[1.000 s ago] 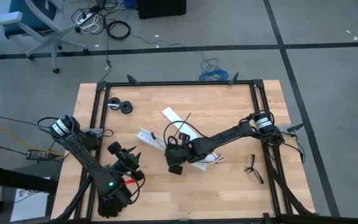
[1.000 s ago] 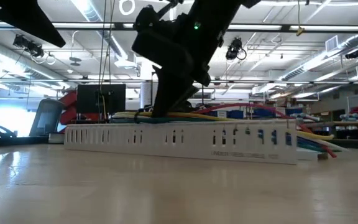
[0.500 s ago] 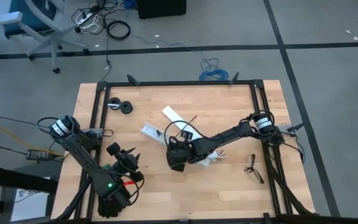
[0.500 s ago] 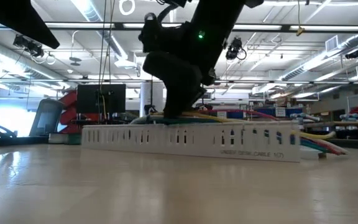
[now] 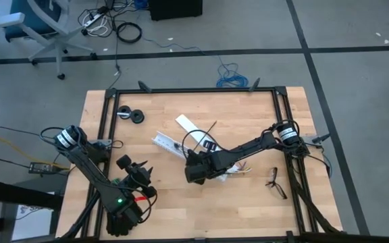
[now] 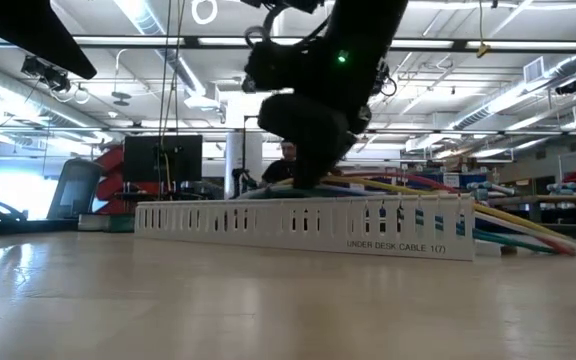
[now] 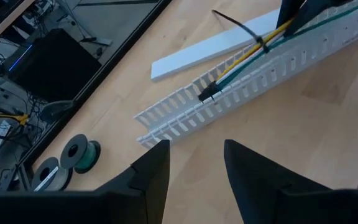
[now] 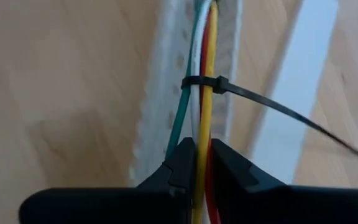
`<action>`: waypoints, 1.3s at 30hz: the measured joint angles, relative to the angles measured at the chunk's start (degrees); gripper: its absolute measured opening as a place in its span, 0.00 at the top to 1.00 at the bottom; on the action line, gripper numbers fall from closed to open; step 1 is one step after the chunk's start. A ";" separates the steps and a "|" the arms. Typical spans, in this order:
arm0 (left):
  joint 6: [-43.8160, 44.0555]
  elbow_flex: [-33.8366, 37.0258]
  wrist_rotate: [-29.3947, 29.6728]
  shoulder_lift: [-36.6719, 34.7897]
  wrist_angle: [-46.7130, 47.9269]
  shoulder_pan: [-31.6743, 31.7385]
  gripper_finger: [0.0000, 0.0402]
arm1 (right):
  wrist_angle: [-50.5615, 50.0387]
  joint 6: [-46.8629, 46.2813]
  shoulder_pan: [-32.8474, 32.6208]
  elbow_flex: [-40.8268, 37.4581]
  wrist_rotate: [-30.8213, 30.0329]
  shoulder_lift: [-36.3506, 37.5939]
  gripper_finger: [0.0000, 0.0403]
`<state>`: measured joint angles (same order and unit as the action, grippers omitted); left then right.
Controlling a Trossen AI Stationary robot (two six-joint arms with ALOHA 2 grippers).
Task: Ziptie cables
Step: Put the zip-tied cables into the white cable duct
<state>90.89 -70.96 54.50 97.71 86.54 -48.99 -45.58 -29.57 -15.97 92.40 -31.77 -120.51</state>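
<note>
The cables (image 8: 205, 50), green, yellow, red and white wires, lie along a white slotted duct (image 5: 171, 144) at mid table. The ziptie (image 8: 272, 109) is looped around them, and its black tail sticks out sideways over a flat white strip (image 8: 291, 81). My right gripper (image 8: 202, 149) is shut on the cables just short of that loop. In the high view it stands over the duct (image 5: 196, 169). My left gripper (image 7: 194, 168) hovers open near the table's front left (image 5: 137, 177). It points toward the duct's end (image 7: 160, 121) with nothing between its fingers. My right gripper pinches the yellow and red wires (image 8: 204, 134) between its two fingers, a short way from the ziptie's loop (image 8: 201, 84). The fingers slant down from above and stand on either side of the bundle. The wires run on into the duct; the green wire (image 8: 180, 124) passes outside one finger.
Two small spools (image 5: 130, 115) lie at the far left of the table and dark-framed spectacles (image 5: 274, 182) at the right. A black frame (image 5: 194, 90) runs around the work area. The cables' free ends (image 6: 523, 225) stick out past the duct's right end.
My right gripper has shifted a little toward the table's right edge and tipped. The duct and the cables in it have slid the same way. The cables' free ends now stand out more level past the duct's end.
</note>
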 joint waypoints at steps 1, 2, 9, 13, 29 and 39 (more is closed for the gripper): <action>0.00 0.00 0.00 0.00 -0.02 0.00 0.59 | -0.57 -0.54 0.00 0.00 0.03 0.00 0.89; 0.00 0.00 0.01 0.00 0.01 0.00 0.59 | -0.54 -0.75 0.00 0.00 0.16 0.00 0.88; 0.00 0.01 0.02 0.00 0.00 0.00 0.59 | 0.78 1.68 -0.15 0.02 6.39 0.02 0.78; -0.02 0.00 0.02 0.00 0.00 0.00 0.59 | 0.88 2.98 -0.16 0.04 7.15 0.02 0.70; -0.03 0.00 0.07 0.00 0.01 0.02 0.59 | -0.51 4.02 -0.34 0.06 5.98 5.14 0.56; -0.52 0.04 1.92 0.02 -1.02 0.22 0.59 | -15.42 -9.82 -4.45 0.09 -1.37 10.60 0.63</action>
<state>90.37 -70.92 56.42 97.73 85.52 -48.77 -61.00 -39.40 -20.42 92.49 -33.14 -109.91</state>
